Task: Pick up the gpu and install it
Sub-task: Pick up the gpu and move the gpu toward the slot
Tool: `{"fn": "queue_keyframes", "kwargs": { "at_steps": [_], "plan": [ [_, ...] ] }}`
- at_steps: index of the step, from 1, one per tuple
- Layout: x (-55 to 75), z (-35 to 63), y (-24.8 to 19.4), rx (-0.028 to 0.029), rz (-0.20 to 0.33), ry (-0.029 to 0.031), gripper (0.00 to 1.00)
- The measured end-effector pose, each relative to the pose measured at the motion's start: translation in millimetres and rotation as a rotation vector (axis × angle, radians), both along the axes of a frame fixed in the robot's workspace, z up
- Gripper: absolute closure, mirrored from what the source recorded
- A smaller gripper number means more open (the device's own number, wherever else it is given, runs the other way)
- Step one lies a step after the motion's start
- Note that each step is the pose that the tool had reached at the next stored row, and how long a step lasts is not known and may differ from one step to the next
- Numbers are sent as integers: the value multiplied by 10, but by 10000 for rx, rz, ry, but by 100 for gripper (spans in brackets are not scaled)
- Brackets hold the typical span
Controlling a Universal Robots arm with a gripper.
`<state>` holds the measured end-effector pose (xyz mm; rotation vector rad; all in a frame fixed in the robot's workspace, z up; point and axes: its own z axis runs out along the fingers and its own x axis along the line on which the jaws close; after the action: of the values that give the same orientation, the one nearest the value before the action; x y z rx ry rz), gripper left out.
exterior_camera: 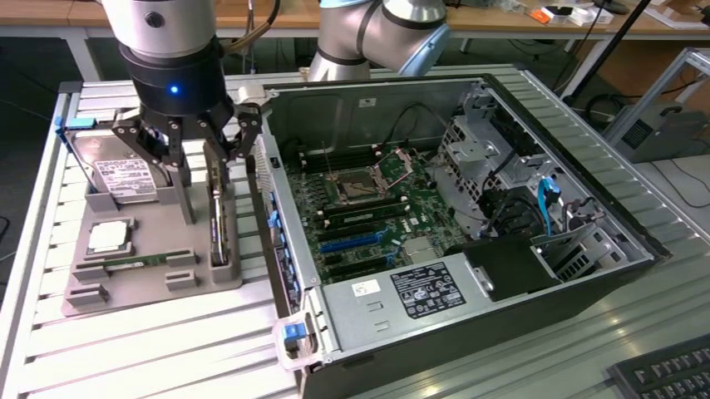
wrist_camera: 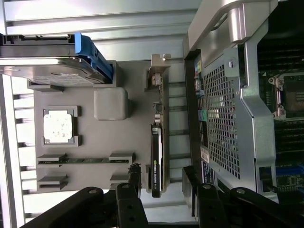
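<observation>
Grey tray (wrist_camera: 128,137) on the surface (exterior_camera: 133,349) keeps the gpu (wrist_camera: 157,142) standing on edge beside the case (exterior_camera: 444,332), so my pincer (wrist_camera: 161,176) hangs spread wide, one finger either side, gripping nothing yet.

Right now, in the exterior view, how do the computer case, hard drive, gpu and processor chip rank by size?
1. computer case
2. hard drive and gpu: similar length, gpu on edge, so unranked
3. processor chip
</observation>
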<state>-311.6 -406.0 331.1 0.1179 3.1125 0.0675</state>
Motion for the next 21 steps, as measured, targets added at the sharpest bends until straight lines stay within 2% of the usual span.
{"fn": "queue_keyframes", "kwargs": {
  "at_steps": [21],
  "plan": [
    [29, -98, 5, -77, 0, -1, 52]
  ]
}}
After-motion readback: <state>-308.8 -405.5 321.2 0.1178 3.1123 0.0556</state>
